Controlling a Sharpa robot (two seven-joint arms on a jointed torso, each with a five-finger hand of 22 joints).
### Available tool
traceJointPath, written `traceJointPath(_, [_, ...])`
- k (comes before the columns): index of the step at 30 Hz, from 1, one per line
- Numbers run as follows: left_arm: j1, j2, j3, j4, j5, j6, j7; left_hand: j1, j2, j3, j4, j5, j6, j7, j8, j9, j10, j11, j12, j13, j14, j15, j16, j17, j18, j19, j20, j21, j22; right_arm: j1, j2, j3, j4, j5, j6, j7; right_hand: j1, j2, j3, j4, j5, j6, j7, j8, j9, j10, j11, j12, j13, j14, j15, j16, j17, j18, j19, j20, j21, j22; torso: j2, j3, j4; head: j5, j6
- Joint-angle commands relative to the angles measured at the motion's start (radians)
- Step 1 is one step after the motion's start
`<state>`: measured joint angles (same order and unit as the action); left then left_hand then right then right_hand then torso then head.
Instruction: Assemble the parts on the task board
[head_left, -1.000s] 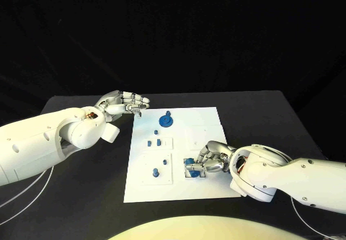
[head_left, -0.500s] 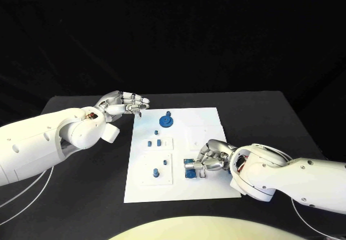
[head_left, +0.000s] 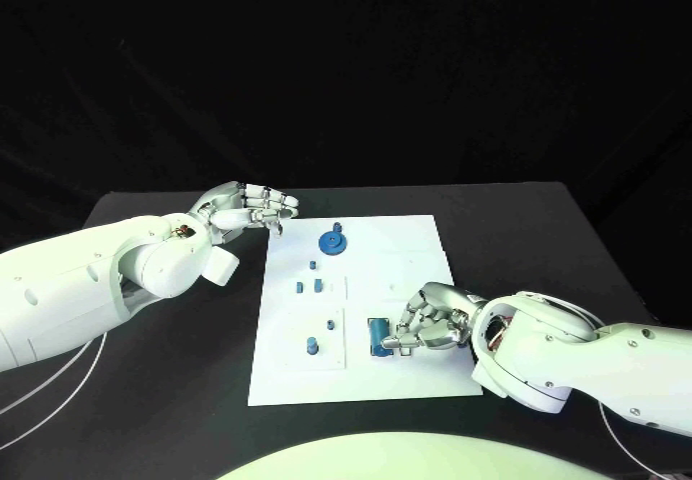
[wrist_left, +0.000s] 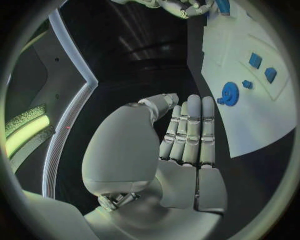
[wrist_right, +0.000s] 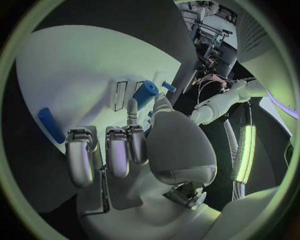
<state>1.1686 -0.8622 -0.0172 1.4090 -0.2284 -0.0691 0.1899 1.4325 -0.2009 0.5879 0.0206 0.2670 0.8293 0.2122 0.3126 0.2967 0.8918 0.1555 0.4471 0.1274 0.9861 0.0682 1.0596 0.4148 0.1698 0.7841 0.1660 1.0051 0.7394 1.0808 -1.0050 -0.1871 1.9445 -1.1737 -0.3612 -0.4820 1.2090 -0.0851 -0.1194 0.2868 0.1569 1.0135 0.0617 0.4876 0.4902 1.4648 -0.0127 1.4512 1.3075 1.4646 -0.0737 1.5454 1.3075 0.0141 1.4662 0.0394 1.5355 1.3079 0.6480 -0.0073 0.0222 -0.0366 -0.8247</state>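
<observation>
Beside the right robot hand (head_left: 421, 325), a blue part (head_left: 378, 336).

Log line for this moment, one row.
right hand: beside blue part over task board | left hand: curled, holding nothing, beside board

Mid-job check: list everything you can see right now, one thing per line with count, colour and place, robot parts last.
table: one, black, under everything.
board: one, white, mid-table.
gear: one, blue, board's far end.
small parts: several, blue, standing on the board's left half.
block: one, blue, board's near right, at the right hand's fingertips.
left hand: silver, fingers curled, holding nothing, beyond the board's far left corner.
right hand: silver, over the board's near right, fingers on the block.
</observation>
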Motion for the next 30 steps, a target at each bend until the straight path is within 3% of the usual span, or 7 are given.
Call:
traceJointPath(1, [0.001,0.001,0.001,0.002,0.007,0.015,0.004,-0.007,0.000,-0.001,0.000,0.006,-0.004,0.010,-0.001,0.001,-0.006,-0.001,0.005,-0.001,0.002,0.006,-0.006,-0.001,0.015,-0.007,0.002,-0.006,-0.001,-0.001,-0.005,0.000,0.005,-0.012,0.045,0.029,0.011,0.003,-0.007,-0.001,0.001,-0.004,-0.004,0.006,0.001,0.051,-0.002,0.006,0.187,0.095,-0.003,0.005,0.204,-0.008,0.096,-0.008,0.006,0.255,0.000,-0.0004,0.0009,-0.001,-0.001])
traceJointPath(12, [0.001,0.000,0.000,0.002,0.007,0.015,0.003,-0.007,0.000,-0.001,0.000,0.006,-0.004,0.010,-0.001,0.001,-0.006,-0.001,0.005,-0.001,0.002,0.006,-0.006,-0.001,0.015,-0.007,0.002,-0.006,-0.001,-0.001,0.000,0.000,-0.004,-0.015,0.058,0.026,0.012,0.006,-0.007,0.002,0.005,-0.003,-0.004,0.006,0.001,0.052,-0.003,0.007,0.188,0.095,-0.003,0.006,0.206,-0.008,0.097,-0.008,0.007,0.255,0.001,-0.0013,0.0019,-0.002,-0.002])
traceJointPath(22, [0.001,0.000,0.000,0.002,0.007,0.016,0.003,-0.007,0.000,-0.001,0.000,0.006,-0.004,0.010,-0.001,0.001,-0.006,-0.001,0.005,-0.001,0.002,0.006,-0.006,-0.001,0.015,-0.007,0.002,-0.006,-0.001,-0.001,0.023,0.000,-0.034,-0.035,0.028,0.007,0.026,0.039,-0.005,0.004,0.020,0.000,-0.005,0.004,0.000,0.054,-0.004,0.010,0.190,0.095,-0.004,0.006,0.207,-0.009,0.097,-0.009,0.011,0.256,0.000,-0.0013,0.0022,-0.001,-0.004])
traceJointPath(30, [0.001,0.000,0.000,0.001,0.007,0.019,0.001,-0.008,0.003,-0.001,0.000,0.006,-0.004,0.010,-0.001,0.002,-0.007,-0.001,0.009,-0.002,0.003,0.006,-0.005,-0.002,0.015,-0.006,0.002,-0.008,-0.003,-0.001,0.029,0.000,-0.045,-0.033,0.034,0.015,0.024,0.043,-0.007,0.005,0.025,0.001,-0.005,0.004,0.000,0.054,-0.004,0.010,0.190,0.095,-0.004,0.006,0.208,-0.009,0.098,-0.009,0.011,0.256,0.000,-0.0019,0.0014,-0.001,-0.008])
